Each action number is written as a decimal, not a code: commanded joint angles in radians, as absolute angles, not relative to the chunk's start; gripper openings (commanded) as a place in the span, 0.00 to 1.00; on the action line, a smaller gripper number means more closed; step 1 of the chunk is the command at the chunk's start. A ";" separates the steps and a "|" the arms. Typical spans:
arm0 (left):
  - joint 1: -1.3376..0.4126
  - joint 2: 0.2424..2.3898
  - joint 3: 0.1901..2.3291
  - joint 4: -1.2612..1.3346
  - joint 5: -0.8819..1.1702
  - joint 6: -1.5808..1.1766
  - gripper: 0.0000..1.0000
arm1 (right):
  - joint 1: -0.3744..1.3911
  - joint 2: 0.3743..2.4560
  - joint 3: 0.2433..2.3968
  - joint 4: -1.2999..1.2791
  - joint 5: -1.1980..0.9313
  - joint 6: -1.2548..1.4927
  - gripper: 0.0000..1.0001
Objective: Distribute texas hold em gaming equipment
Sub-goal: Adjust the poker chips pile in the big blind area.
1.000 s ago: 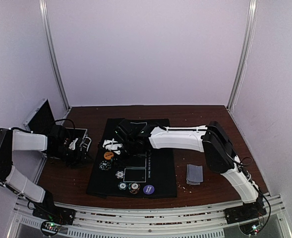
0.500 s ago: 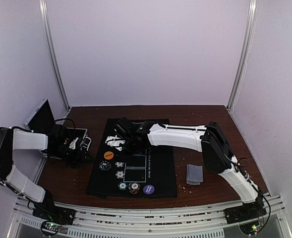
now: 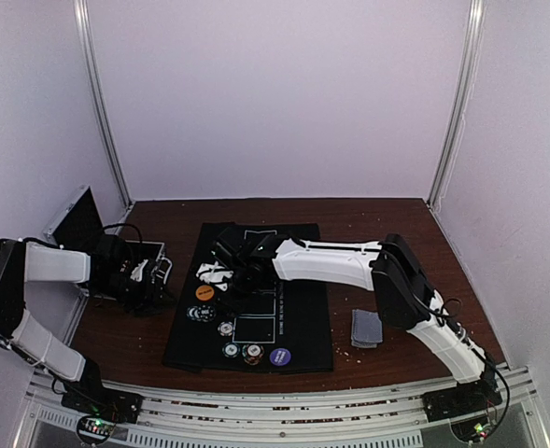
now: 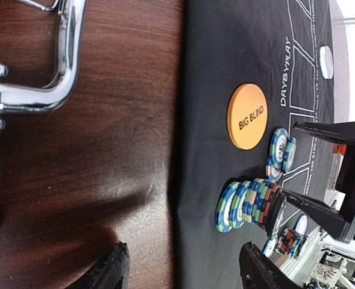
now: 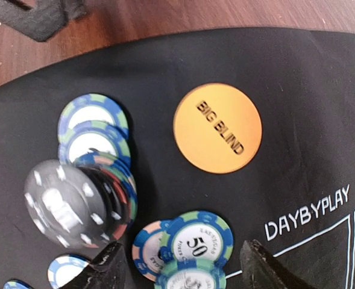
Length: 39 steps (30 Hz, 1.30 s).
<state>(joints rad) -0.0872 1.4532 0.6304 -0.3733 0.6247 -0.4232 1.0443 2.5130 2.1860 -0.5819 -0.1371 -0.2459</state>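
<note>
Orange round BIG BLIND disc (image 5: 217,127) centre; right gripper (image 5: 183,274) spread, empty, over blue-green round poker chips (image 5: 93,129) lower left: best centre on one stack before closing; left gripper (image 4: 186,274) spread too

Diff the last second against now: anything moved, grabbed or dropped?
The white right arm swung slightly left, carrying the right gripper a little left over the far-left part of the black felt mat. It is open; nothing was taken or released. Unchanged: the left gripper open at the mat's left edge, round orange Big Blind disc, blue-green poker chip stacks, round purple disc, grey playing cards.
</note>
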 commanded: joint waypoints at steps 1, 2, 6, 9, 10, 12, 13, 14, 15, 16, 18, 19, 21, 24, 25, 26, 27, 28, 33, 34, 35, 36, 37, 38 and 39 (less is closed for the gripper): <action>-0.093 1.460 0.649 -0.372 0.636 -0.405 0.65 | 1.053 2.528 2.225 -0.604 -0.127 -0.235 0.71; -0.095 1.460 0.649 -0.371 0.635 -0.405 0.65 | 1.053 2.522 2.227 -0.602 -0.128 -0.234 0.72; -0.093 1.455 0.647 -0.372 0.636 -0.405 0.65 | 1.048 2.478 2.224 -0.585 -0.133 -0.199 0.73; -0.094 1.446 0.646 -0.371 0.632 -0.405 0.65 | 1.032 2.414 2.186 -0.557 -0.153 -0.143 0.73; -0.094 1.445 0.647 -0.372 0.633 -0.405 0.65 | 1.026 2.393 2.165 -0.548 -0.154 -0.129 0.73; -0.094 1.442 0.646 -0.371 0.632 -0.405 0.65 | 1.018 2.352 2.120 -0.538 -0.145 -0.099 0.73; -0.094 1.442 0.646 -0.375 0.632 -0.405 0.65 | 1.014 2.335 2.097 -0.536 -0.135 -0.081 0.73; -0.093 1.441 0.646 -0.375 0.629 -0.405 0.65 | 1.010 2.320 2.074 -0.534 -0.127 -0.057 0.72; -0.093 1.439 0.645 -0.376 0.627 -0.405 0.65 | 1.007 2.307 2.051 -0.531 -0.124 -0.027 0.71; -0.093 1.437 0.644 -0.377 0.625 -0.405 0.65 | 1.003 2.296 2.040 -0.527 -0.127 0.009 0.69; -0.094 1.431 0.641 -0.379 0.616 -0.406 0.65 | 1.002 2.287 1.988 -0.521 -0.152 0.092 0.64; -0.095 1.426 0.639 -0.381 0.614 -0.409 0.65 | 1.003 2.289 1.977 -0.518 -0.177 0.142 0.61; -0.097 1.416 0.633 -0.380 0.616 -0.415 0.65 | 1.002 2.297 1.960 -0.508 -0.263 0.244 0.55; -0.109 1.400 0.624 -0.381 0.616 -0.424 0.64 | 1.006 2.284 1.892 -0.447 -0.324 0.382 0.54; -0.114 1.394 0.620 -0.380 0.612 -0.428 0.64 | 1.005 2.269 1.848 -0.405 -0.327 0.421 0.55; -0.121 1.390 0.619 -0.381 0.610 -0.431 0.64 | 1.005 2.252 1.805 -0.355 -0.333 0.460 0.57; -0.127 1.386 0.616 -0.380 0.609 -0.434 0.64 | 1.006 2.240 1.768 -0.310 -0.340 0.487 0.58; -0.133 1.383 0.614 -0.381 0.610 -0.437 0.64 | 1.005 2.229 1.743 -0.290 -0.350 0.507 0.58; -0.154 1.373 0.605 -0.387 0.602 -0.443 0.67 | 1.028 2.214 1.692 -0.258 -0.367 0.550 0.57; -0.156 1.373 0.605 -0.387 0.601 -0.444 0.68 | 1.032 2.224 1.699 -0.271 -0.363 0.547 0.57; -0.158 1.373 0.605 -0.387 0.600 -0.446 0.68 | 1.034 2.235 1.706 -0.284 -0.358 0.546 0.56; -0.163 1.372 0.603 -0.387 0.601 -0.447 0.67 | 1.035 2.251 1.711 -0.292 -0.356 0.549 0.54; -0.168 1.371 0.602 -0.387 0.601 -0.450 0.67 | 1.036 2.262 1.713 -0.292 -0.356 0.553 0.52; -0.173 1.370 0.600 -0.387 0.601 -0.454 0.67 | 1.039 2.272 1.714 -0.286 -0.353 0.558 0.50; -0.178 1.368 0.595 -0.387 0.600 -0.457 0.66 | 1.039 2.285 1.719 -0.282 -0.350 0.560 0.48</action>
<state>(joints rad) -0.1585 1.3872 0.6109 -0.3786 0.6056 -0.4419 1.0271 2.2475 1.7088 -0.2852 -0.3443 0.5213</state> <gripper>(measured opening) 0.670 0.511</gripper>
